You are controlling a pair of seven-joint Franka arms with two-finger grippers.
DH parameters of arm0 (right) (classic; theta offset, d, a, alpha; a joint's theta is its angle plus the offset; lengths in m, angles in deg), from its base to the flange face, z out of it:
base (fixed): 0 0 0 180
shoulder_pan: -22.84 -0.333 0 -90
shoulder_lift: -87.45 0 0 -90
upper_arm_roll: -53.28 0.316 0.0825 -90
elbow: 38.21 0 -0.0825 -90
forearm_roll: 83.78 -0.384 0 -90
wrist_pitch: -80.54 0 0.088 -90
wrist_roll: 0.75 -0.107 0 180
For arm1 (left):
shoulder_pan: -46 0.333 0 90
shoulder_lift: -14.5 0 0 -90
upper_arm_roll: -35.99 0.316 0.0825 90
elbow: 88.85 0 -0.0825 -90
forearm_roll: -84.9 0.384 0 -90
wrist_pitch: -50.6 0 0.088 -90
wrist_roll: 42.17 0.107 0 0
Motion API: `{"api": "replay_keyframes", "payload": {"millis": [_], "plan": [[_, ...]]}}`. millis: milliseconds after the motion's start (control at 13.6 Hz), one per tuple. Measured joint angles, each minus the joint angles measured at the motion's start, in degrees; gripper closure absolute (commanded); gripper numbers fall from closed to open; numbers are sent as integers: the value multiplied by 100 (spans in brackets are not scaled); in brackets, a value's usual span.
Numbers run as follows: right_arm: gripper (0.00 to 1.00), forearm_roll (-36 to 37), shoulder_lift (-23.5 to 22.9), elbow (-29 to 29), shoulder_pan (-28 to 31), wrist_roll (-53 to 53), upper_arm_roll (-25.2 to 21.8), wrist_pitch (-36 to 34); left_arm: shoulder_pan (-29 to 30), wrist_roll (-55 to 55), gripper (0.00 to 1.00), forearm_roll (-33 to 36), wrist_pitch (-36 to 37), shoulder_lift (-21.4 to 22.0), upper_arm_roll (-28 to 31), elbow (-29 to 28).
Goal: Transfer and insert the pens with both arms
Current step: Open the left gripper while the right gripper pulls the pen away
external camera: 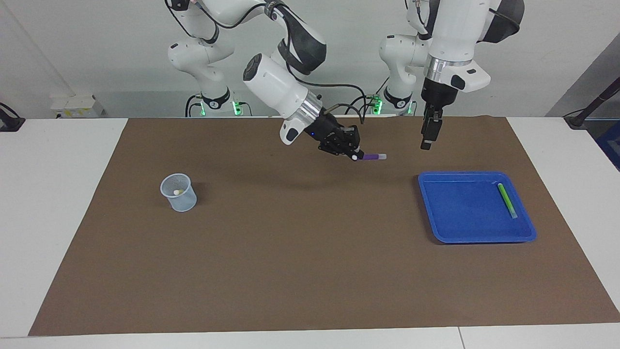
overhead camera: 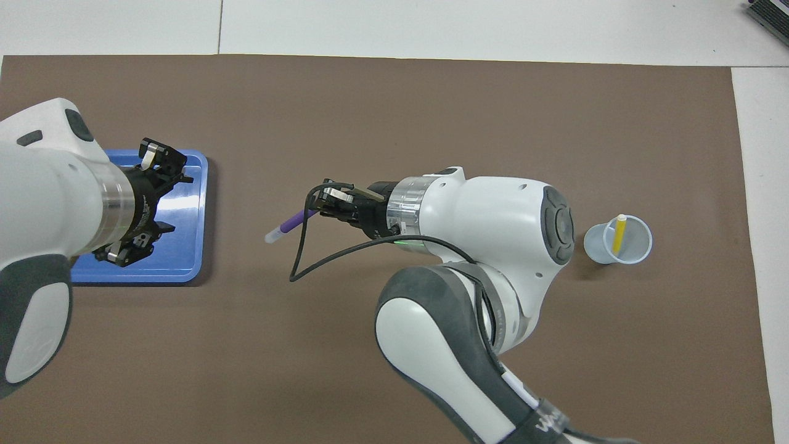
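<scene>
In the facing view there are two arms, three pens, one cup and one tray on the brown mat [external camera: 310,271]. The right gripper [external camera: 356,156] hangs over the mat and is closed on the purple pen [external camera: 373,156], which sticks out level toward the left arm's end. The left gripper [external camera: 427,140] hangs in the air over the mat just beside the blue tray [external camera: 436,228], holding nothing. The green pen [external camera: 506,199] lies in the tray. The clear cup [external camera: 180,194] stands toward the right arm's end. In the overhead view the left gripper [overhead camera: 140,209] is over the tray [overhead camera: 196,185] with its fingers spread apart. The right gripper [overhead camera: 320,208] grips the purple pen [overhead camera: 288,224] by one end. The yellow pen [overhead camera: 619,234] leans inside the cup [overhead camera: 641,246].
</scene>
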Motion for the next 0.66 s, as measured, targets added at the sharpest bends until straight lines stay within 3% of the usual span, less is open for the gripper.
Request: {"api": "replay_keyframes", "payload": {"millis": [369,664], "plan": [[100,1043,209,-14,605,698,-12,-1535,1038,3935,34,-580,285,163,37,-234],[100,2075,379,-20,937,1042,-19,-2614,1677,6079,34,-716,320,226,59,-536]]}}
